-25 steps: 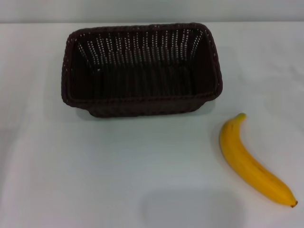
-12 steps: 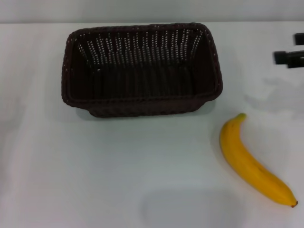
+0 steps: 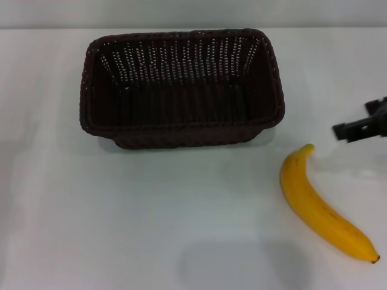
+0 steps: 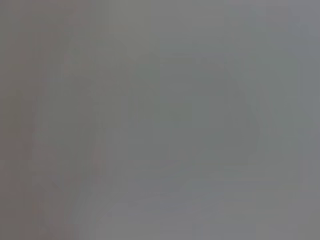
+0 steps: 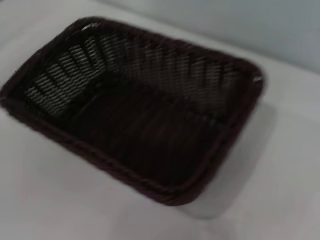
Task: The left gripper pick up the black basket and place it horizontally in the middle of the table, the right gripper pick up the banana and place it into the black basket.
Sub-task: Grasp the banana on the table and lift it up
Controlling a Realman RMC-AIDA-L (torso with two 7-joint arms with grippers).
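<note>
From my station the right gripper (image 3: 363,125) showed only as a dark fingertip poking in at the right edge of the head view, hanging over the table (image 3: 181,205) just above and to the right of the banana's stem end; with so little of it in frame I could not tell whether its jaws were spread or pressed together, and it was touching nothing I could see. The left gripper appeared in no view, and its wrist camera gave me only a flat grey field. The black basket (image 3: 181,87) sat upright toward the far side of the table, its long sides running left to right, mouth open to the camera and nothing inside; the right wrist view looked down into the same basket (image 5: 135,125) at a slant, with bare white surface around it. The banana (image 3: 320,205) lay flat on the table near the right front, well clear of the basket, its greenish stem pointing up toward the basket's near right corner and its dark tip angled toward the front right edge of the frame. Between the basket's near wall and the banana there was a strip of open white surface, and the whole front left of the table lay open. The fingertip sat apart from both the basket's right rim and the banana.
</note>
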